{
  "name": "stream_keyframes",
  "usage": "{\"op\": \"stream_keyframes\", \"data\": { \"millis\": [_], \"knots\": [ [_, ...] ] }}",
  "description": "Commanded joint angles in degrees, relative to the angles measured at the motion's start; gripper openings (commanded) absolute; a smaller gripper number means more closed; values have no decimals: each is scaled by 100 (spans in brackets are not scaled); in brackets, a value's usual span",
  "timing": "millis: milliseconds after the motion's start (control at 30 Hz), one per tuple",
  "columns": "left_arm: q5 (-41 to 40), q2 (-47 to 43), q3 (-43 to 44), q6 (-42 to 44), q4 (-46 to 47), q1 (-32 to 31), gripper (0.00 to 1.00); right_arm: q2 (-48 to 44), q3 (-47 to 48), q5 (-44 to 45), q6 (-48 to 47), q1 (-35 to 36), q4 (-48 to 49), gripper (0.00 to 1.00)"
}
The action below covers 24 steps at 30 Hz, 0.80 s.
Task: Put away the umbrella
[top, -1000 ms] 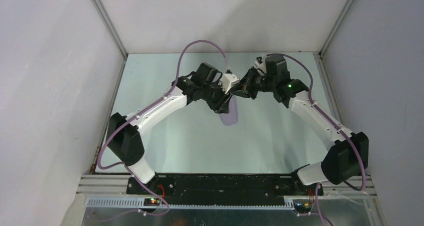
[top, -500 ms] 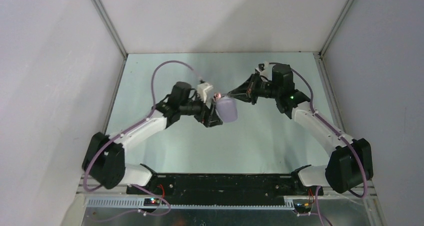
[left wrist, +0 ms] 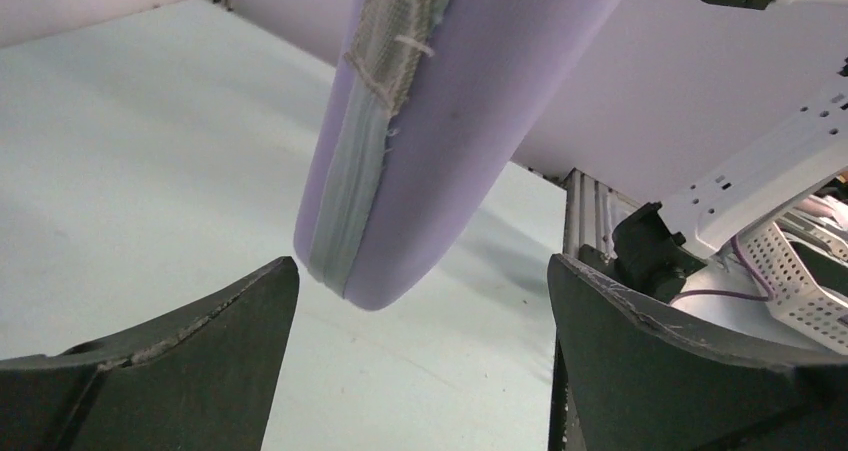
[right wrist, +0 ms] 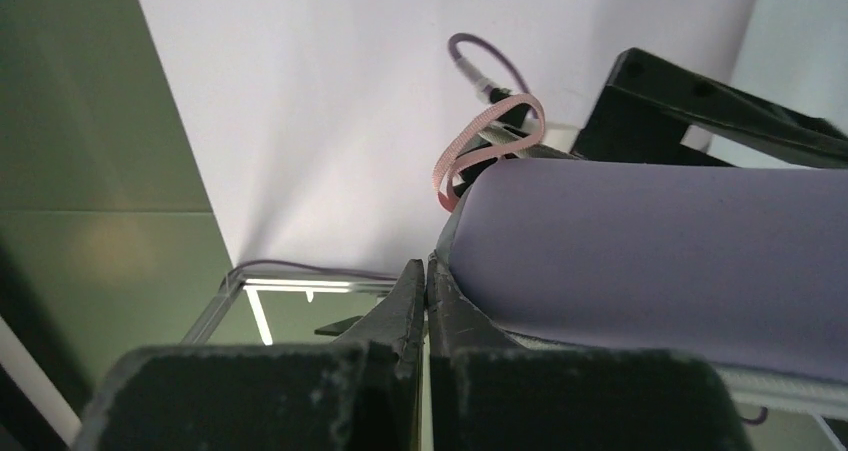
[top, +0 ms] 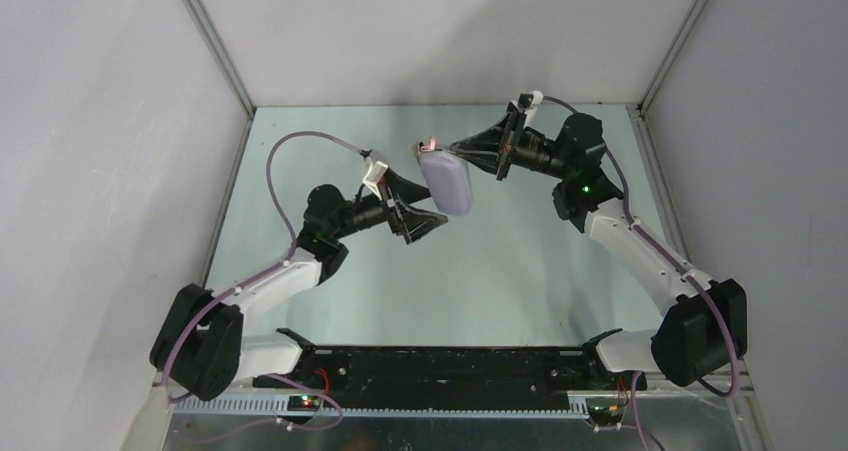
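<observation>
Your right tool (top: 457, 150) pinched the lilac case (top: 447, 183) aloft, left tool (top: 430, 214) open nearby, umbrella seemingly stowed, nothing yet set down.

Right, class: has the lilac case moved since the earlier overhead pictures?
Yes. In the overhead view the lilac case now lies nearer the far wall than before.

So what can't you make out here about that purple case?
- No view shows the umbrella; the walls of the lilac case would hide anything inside.
- Right wrist view: which part of the case the right gripper pinches, hidden between its shut fingers.
- Left wrist view: the case's upper end, cut off by the top edge.
</observation>
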Motion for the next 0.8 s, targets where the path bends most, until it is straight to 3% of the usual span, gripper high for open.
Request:
{"op": "stream_keyframes", "data": {
  "millis": [0, 300, 367, 400, 467, 500, 567, 667, 767],
  "knots": [
    [458, 384, 371, -459, 1291, 39, 100, -107, 485, -77, 404, 136, 650, 0],
    [840, 1126, 988, -1007, 2313, 39, 99, -165, 491, -60, 530, 308, 637, 0],
    [1130, 1247, 1201, -1229, 2453, 32, 80, -187, 493, -91, 558, 297, 620, 0],
    [1227, 1275, 1270, -1291, 2460, 24, 59, -214, 492, -106, 541, 279, 606, 0],
    [1371, 1297, 1367, -1360, 2314, 21, 35, -226, 492, -143, 490, 213, 546, 0],
    [1296, 1234, 1318, -1232, 1996, 21, 28, -232, 491, -155, 473, 189, 526, 0],
    [1196, 1100, 1192, -694, 1271, 17, 4, -210, 489, -173, 477, 125, 601, 0],
    [864, 766, 1208, 860, -1097, -26, 0, -105, 634, -300, 458, 102, 666, 0],
    [352, 531, 1517, 2230, -3166, -274, 0, -48, 869, -474, -91, 107, 89, 0]
  ]
}}
